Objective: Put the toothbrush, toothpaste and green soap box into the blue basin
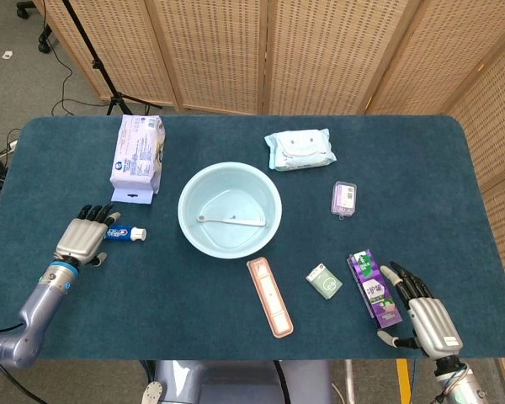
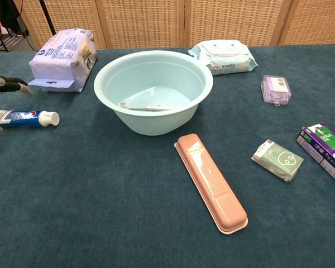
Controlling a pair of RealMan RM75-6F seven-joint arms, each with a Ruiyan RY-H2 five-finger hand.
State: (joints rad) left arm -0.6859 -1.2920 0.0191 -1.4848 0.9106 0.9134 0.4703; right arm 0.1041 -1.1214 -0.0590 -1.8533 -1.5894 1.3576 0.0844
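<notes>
Hovering our left hand point(image 1: 82, 239) over the tail of the blue-and-white toothpaste tube point(image 1: 125, 233) with fingers spread, we gripped nothing | white toothbrush point(image 1: 232, 220) lay inside the pale blue plastic basin point(image 1: 188, 220) | small green soap box point(image 1: 324, 281) sat on the table well to the left of our open, empty right hand point(image 1: 425, 316)

Head view looks steeply down on the whole counter point(image 1: 421, 168); chest view sits low and near, sharing the basin point(image 1: 230, 210) point(image 2: 153, 89).
</notes>
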